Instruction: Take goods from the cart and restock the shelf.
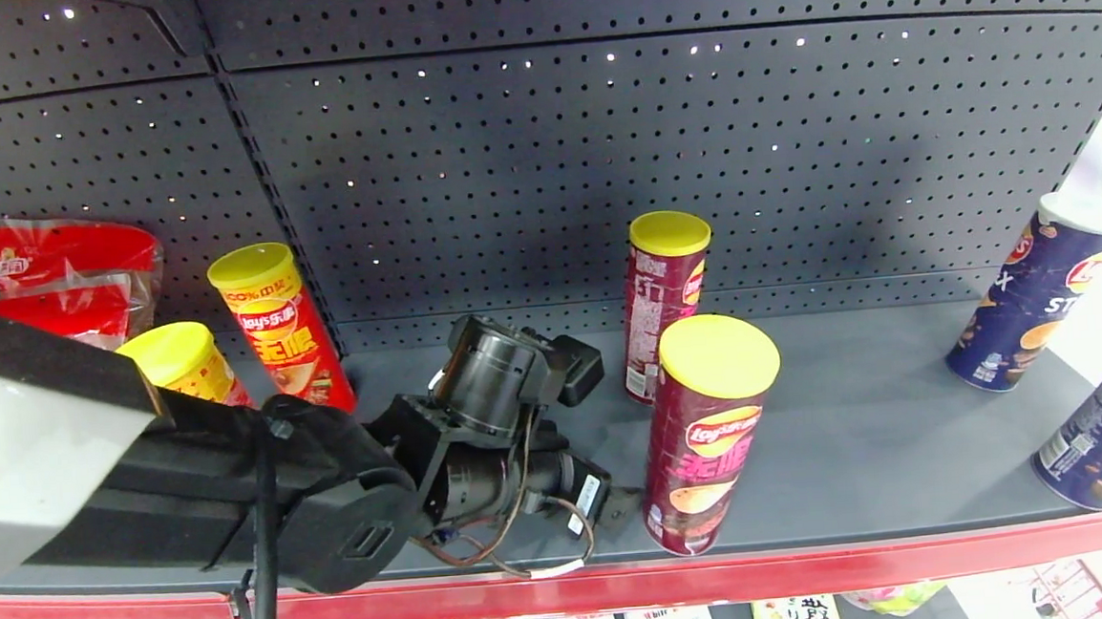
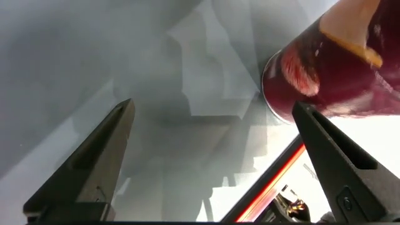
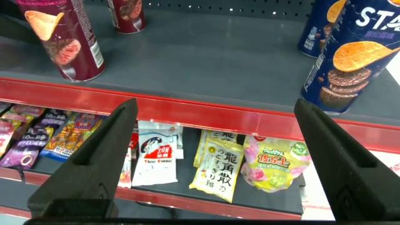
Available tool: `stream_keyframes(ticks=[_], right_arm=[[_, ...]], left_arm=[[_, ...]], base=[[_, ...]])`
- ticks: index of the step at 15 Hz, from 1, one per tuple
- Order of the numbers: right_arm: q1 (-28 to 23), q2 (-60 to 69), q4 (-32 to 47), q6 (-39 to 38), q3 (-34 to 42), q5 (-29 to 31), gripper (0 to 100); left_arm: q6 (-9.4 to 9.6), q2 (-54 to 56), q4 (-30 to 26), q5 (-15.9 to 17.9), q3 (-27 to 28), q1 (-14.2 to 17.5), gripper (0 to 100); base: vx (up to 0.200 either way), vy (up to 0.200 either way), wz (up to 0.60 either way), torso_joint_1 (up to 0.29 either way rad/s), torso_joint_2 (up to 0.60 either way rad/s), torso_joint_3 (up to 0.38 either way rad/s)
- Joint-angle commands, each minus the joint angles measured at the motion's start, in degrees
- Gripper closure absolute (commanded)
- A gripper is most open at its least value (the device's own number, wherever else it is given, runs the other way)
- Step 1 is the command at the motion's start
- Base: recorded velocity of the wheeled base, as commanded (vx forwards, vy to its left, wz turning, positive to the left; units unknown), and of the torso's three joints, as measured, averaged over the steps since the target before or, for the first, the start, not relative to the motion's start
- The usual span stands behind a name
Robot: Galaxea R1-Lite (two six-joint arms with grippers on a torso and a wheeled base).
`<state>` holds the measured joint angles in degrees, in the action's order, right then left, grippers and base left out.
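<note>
Spread and empty at lower centre, the left gripper [image 2: 214, 106] could topple the front maroon chip can [image 1: 709, 434] if swung sideways.

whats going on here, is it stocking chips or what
The robot is restocking a grey shelf. Its left gripper hangs open and empty just above the shelf, beside the front maroon chip can, which stands upright near the red edge. A second maroon can stands behind it, with red cans left and blue cans right. The right gripper is open in front of the shelf.
</note>
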<state>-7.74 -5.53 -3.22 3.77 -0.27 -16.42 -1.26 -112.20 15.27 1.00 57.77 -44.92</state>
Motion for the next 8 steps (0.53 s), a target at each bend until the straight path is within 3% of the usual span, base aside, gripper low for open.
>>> stream_keyframes(ticks=[1,4,6,8], right_arm=[[0.01,-0.09,-0.03,0.01,0.09,-0.01,0],[0.01,-0.18,0.32,0.01,0.0,-0.1,0],[0.01,-0.09,0.32,0.01,-0.08,-1.25,0],[0.01,-0.18,0.41,-0.08,-0.08,-2.21,0]], left_arm=[[0.03,1.02,-0.07,-0.03,-1.17,0.27,0],[0.11,8.32,-0.07,-0.03,-9.78,0.89,0],[-0.06,19.21,-0.16,-0.38,-17.87,1.24,0],[0.03,28.79,-0.68,-1.97,-24.11,3.7,0]], base=[[0.0,0.0,0.0,0.0,0.0,0.0],[0.0,0.0,0.0,0.0,0.0,0.0],[0.0,0.0,0.0,0.0,0.0,0.0],[0.0,0.0,0.0,0.0,0.0,0.0]])
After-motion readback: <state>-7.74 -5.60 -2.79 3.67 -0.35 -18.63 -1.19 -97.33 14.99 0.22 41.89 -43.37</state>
